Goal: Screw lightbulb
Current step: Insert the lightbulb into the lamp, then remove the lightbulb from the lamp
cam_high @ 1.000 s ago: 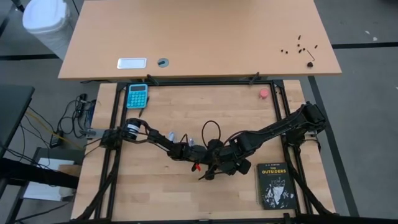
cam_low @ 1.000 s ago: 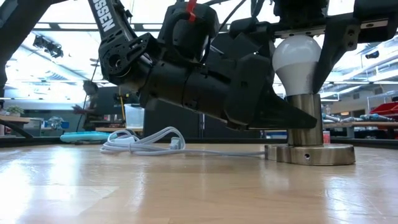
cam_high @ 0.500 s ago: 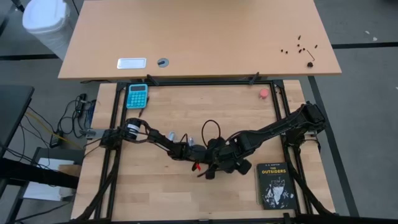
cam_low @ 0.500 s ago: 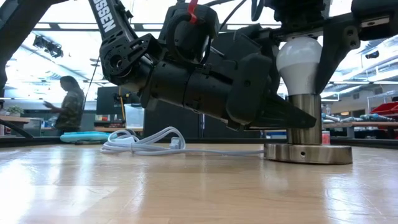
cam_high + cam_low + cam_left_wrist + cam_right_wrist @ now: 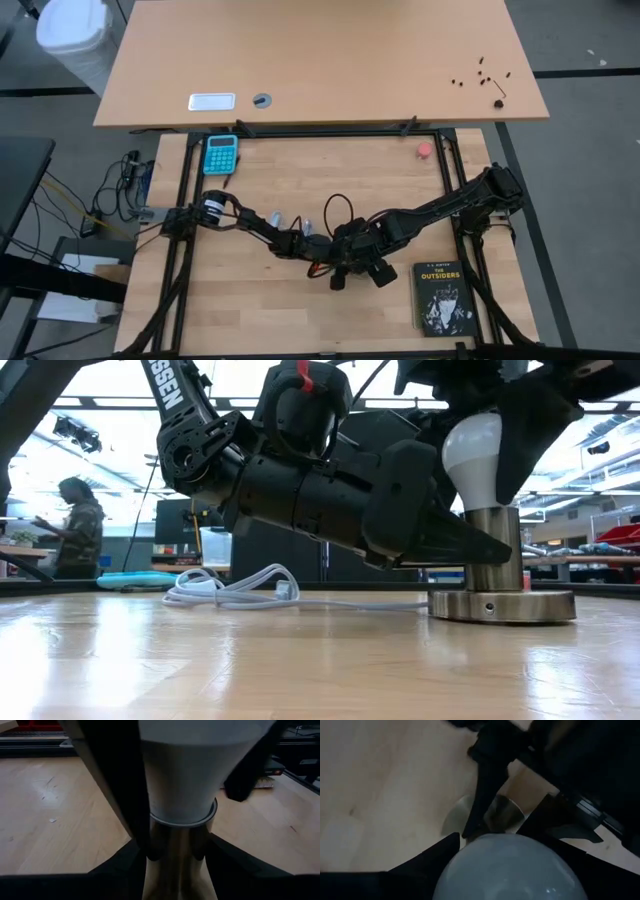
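The white frosted lightbulb (image 5: 475, 455) stands upright in a silvery socket stem (image 5: 492, 545) on a round metal base (image 5: 500, 605), mid-table toward the near side. My right gripper (image 5: 352, 262) sits over the bulb, shut on it, and hides it in the high view. My left gripper (image 5: 325, 245) reaches in low from the table's left and is shut on the stem. The socket's white cord (image 5: 230, 588) lies coiled on the table behind. My left gripper pinches the socket's metal stem (image 5: 177, 855) between its two fingers, just under the bulb's neck. The fingers come nearly level from the table's left and lie across the stem. The socket stands upright with its base on the table. My right gripper holds the bulb's round dome (image 5: 510, 865) between its two fingers, one on each side. The fingers (image 5: 530, 430) come from above and point down. The bulb stands upright with its narrow end in the socket stem.
A black book (image 5: 441, 297) lies near the table's front right. A blue calculator (image 5: 221, 154) and a small pink-red round object (image 5: 425, 150) lie at the far edge. A person (image 5: 75, 525) stands in the room beyond the table.
My right gripper has turned about its upright axis while shut on the bulb, so its fingers now stand at another angle around the dome. My left gripper has kept its hold on the stem, and the socket has stayed in place.
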Robot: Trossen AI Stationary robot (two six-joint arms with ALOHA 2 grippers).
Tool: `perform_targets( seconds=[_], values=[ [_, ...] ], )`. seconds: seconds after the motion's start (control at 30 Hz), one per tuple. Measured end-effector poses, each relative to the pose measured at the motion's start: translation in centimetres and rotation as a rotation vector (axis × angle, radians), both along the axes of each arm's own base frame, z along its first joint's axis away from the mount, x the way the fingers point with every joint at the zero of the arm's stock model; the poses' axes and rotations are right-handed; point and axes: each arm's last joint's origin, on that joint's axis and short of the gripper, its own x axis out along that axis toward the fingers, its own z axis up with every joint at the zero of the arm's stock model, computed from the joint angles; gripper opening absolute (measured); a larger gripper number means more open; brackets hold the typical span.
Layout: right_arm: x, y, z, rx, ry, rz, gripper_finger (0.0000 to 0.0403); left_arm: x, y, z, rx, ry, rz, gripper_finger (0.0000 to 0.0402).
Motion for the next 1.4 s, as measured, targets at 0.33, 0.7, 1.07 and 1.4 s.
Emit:
perform_targets(
  seconds=[0.33,0.7,1.07,1.4],
  values=[
    [0.4,-0.1,0.1,0.068,-0.013,-0.220,0.0272,0.0,0.1,-0.1,0.005,0.005,0.019,0.0177],
    [0.2,-0.1,0.5,0.061,-0.023,-0.136,0.0314,0.0,0.1,-0.1,0.005,0.006,0.023,0.0177],
    [-0.9,0.3,3.2,0.044,-0.142,-0.134,0.0339,0.0,0.2,-0.1,0.005,0.010,0.031,0.0177],
    [-1.1,0.3,2.6,-0.007,-0.101,-0.183,0.0336,0.0,0.2,-0.1,0.001,0.013,0.029,0.0177]
  ],
)
